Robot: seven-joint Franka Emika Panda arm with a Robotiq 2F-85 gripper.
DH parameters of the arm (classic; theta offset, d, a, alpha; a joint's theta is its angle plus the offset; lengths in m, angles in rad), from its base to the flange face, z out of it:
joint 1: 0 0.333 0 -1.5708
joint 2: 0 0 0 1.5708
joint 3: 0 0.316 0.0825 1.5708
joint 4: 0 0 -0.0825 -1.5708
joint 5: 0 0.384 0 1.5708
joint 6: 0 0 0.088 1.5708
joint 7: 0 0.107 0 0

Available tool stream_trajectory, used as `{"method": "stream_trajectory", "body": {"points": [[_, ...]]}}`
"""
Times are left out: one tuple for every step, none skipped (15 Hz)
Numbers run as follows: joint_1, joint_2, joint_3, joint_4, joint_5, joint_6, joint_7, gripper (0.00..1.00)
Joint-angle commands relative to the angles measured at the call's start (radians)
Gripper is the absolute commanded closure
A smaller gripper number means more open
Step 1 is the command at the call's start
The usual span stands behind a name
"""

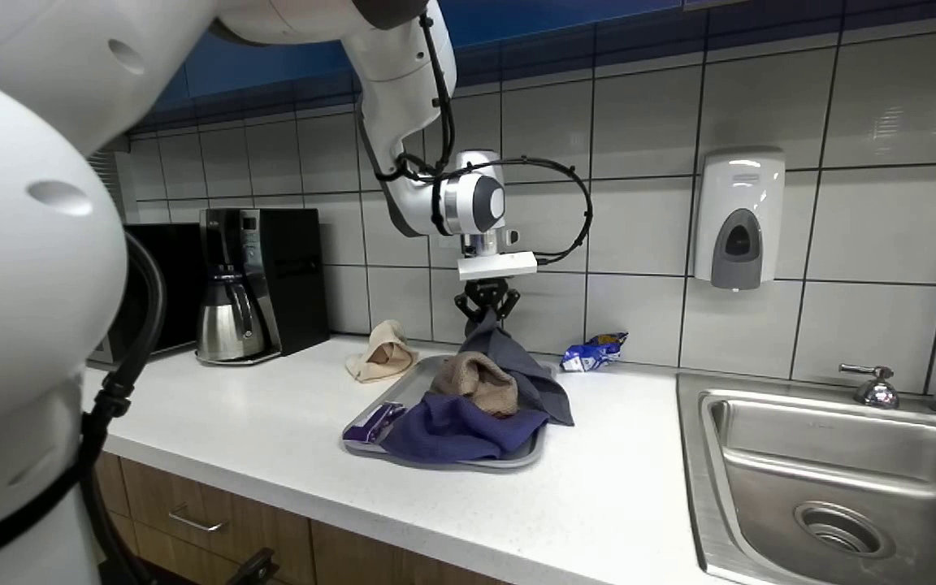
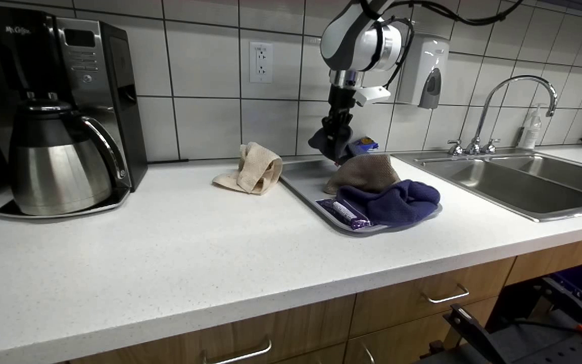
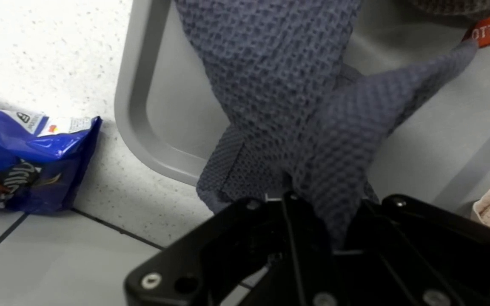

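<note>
A gray cloth [image 3: 270,63] hangs from the gripper [image 1: 487,312], whose jaws pinch a fold of it. Below the jaws, a tray [image 3: 181,106] bears a brown cloth [image 2: 361,174], a purple cloth [image 1: 460,431] and a purple packet [image 2: 344,212]. A beige cloth [image 2: 259,169] and a blue bag [image 3: 19,170] lie on opposite sides of them, near a tiled wall [image 1: 639,227].

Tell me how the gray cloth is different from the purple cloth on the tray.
The gray cloth is a muted bluish gray, while the purple cloth is a deeper, stronger color. The gray cloth is pinched in the hand and drapes down from it; the purple cloth lies bunched on the tray, apart from the hand. Both are creased fabric.
</note>
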Motion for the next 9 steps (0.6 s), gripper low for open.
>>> {"method": "stream_trajectory", "body": {"points": [[0.009,-0.002,0.013,0.01,-0.026,-0.036,0.0,0.98],[0.012,-0.001,0.015,0.011,-0.027,-0.037,-0.001,0.98],[0.016,0.0,0.017,0.013,-0.027,-0.039,-0.002,0.98],[0.021,0.002,0.019,0.014,-0.028,-0.04,-0.002,0.98],[0.024,0.004,0.023,0.017,-0.028,-0.042,-0.001,0.98],[0.028,0.005,0.025,0.018,-0.029,-0.042,-0.001,0.98],[0.032,0.007,0.026,0.02,-0.028,-0.044,-0.001,0.98],[0.036,0.01,0.028,0.024,-0.027,-0.046,0.0,0.98],[0.039,0.011,0.029,0.026,-0.027,-0.047,0.0,0.98]]}}
